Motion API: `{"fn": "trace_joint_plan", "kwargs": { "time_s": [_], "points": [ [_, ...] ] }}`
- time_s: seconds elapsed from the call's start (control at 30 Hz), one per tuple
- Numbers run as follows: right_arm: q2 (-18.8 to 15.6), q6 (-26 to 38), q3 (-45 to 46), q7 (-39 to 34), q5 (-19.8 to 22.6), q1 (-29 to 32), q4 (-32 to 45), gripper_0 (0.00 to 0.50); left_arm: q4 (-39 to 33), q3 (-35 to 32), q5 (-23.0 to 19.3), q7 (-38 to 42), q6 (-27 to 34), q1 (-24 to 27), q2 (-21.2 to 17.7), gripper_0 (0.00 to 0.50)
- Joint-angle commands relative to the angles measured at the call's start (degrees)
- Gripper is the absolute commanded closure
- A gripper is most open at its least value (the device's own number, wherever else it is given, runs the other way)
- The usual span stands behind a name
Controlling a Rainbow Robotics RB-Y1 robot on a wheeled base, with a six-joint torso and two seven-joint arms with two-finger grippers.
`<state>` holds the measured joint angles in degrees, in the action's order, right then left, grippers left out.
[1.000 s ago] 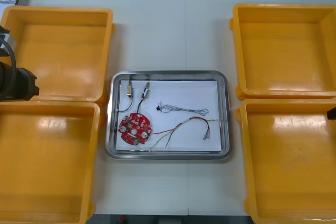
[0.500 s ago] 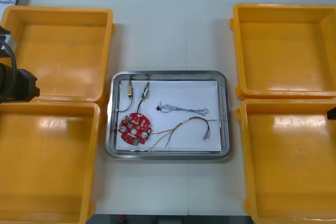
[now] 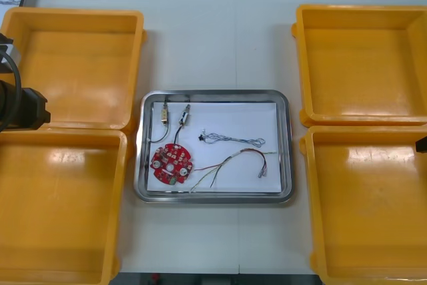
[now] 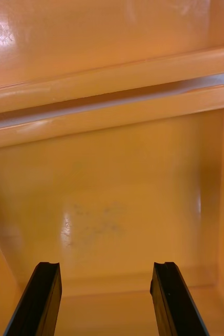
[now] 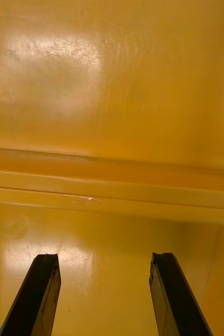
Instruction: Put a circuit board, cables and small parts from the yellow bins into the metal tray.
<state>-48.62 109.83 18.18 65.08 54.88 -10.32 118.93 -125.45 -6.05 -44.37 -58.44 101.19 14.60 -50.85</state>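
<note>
The left gripper (image 5: pixel 104 257) and right gripper (image 4: pixel 104 265) hang wide open and empty over yellow bins (image 3: pixel 73 15) — the metal tray (image 3: pixel 283 101) lies at the left one's 3 o'clock, with the circuit board (image 3: pixel 171 163) on its nearer side.

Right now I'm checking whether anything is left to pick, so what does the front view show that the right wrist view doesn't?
Front view: the metal tray holding a red circuit board, cables and small metal parts, plus the left arm at the table's left edge. Right wrist view: the right gripper, fingers apart with nothing between them. Both: the right-side yellow bins, bare inside.
</note>
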Motion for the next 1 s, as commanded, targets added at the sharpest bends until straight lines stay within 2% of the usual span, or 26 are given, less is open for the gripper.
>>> {"fn": "trace_joint_plan", "kwargs": {
  "time_s": [0.03, 1.0],
  "points": [
    [-2.3, 0.2, 1.8, -0.2, -0.4, 0.7, 1.5, 0.0, -1.7, -1.9, 0.6, -4.0, -0.1, -1.1, -2.2, 0.0],
    [-2.3, 0.2, 1.8, -0.2, -0.4, 0.7, 1.5, 0.0, -1.7, -1.9, 0.6, -4.0, -0.1, -1.1, -2.2, 0.0]
  ]
}}
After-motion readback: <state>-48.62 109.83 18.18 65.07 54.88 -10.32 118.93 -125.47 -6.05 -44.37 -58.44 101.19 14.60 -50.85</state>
